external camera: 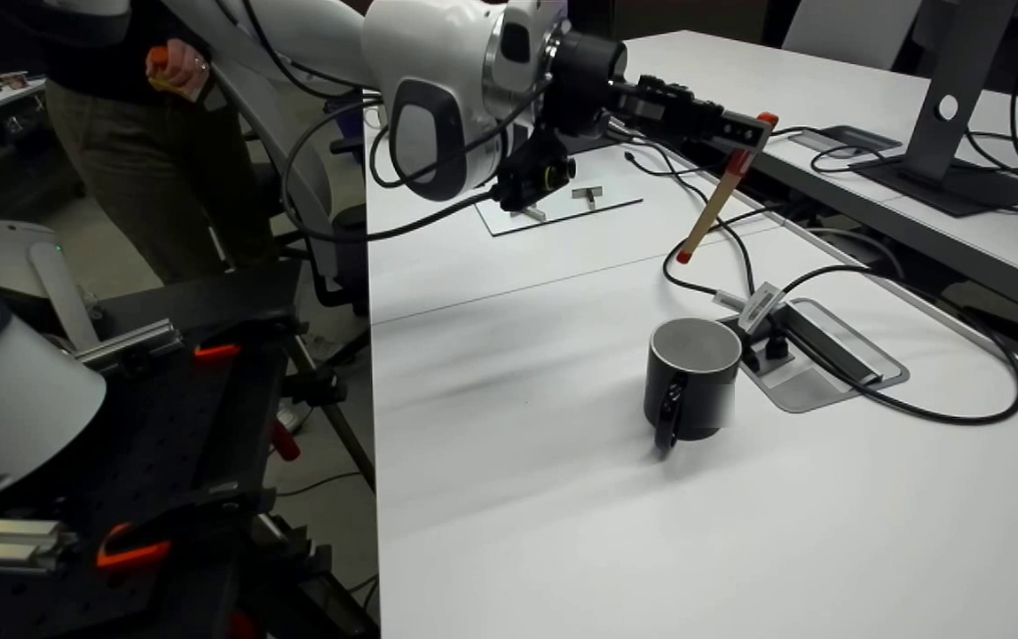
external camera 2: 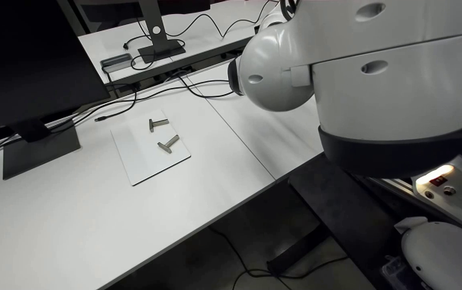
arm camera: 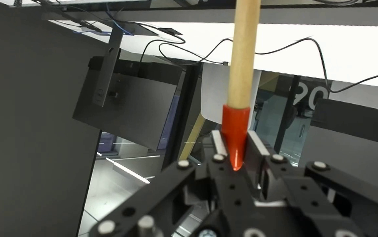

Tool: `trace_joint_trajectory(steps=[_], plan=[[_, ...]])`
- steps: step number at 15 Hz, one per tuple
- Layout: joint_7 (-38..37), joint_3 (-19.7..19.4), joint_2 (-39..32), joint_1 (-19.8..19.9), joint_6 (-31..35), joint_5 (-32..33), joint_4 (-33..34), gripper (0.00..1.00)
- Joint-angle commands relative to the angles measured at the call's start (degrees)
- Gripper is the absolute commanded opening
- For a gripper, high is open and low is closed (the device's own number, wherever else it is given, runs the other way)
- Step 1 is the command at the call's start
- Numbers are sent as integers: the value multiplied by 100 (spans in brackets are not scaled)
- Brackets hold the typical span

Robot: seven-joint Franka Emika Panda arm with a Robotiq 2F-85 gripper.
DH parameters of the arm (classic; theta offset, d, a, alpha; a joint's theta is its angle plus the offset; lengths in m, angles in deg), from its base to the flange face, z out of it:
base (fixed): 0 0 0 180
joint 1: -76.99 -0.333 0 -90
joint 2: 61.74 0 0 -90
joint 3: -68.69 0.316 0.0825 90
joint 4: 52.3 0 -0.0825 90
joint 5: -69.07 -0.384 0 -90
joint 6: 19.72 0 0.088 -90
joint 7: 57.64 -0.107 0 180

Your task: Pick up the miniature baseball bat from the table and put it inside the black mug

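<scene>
In an exterior view the tool (external camera: 753, 133) sits in the upper right of the frame, clamped on the red upper end of the miniature baseball bat (external camera: 714, 209). The wrist view shows the same hold, fingers (arm camera: 219, 143) on both sides of that end and the shaft running to the top edge.

The black mug (external camera: 693, 382) stands upright on the counter (external camera: 517, 479), right of centre, its mouth facing up. In that picture it lies almost straight below the bat's free end, well apart from it. How the two line up in depth I cannot tell (the white arm (external camera 2: 396, 92) fills the upper right of an exterior view, where neither bat nor mug shows).

The coming move, I judge, turns on the bat's long axis against that mouth. The bat leans, gripped end toward the right of the frame, free end down and left. It probably needs to come over the opening and stand steeper before being lowered; at this slant the tip could catch the rim.
</scene>
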Motion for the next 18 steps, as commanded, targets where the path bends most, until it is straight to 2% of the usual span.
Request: trace_joint_trajectory(steps=[1,2,3,4,13,18], plan=[[-21,-131,-6,-42,-72,116,-58,7],[-47,-139,-18,-30,-85,126,-35,7],[-358,25,285,175,211,631,-81,7],[-173,-129,-25,15,-47,279,8,7],[-680,-84,-34,123,41,281,31,7],[-669,-21,-36,247,58,285,5,7]])
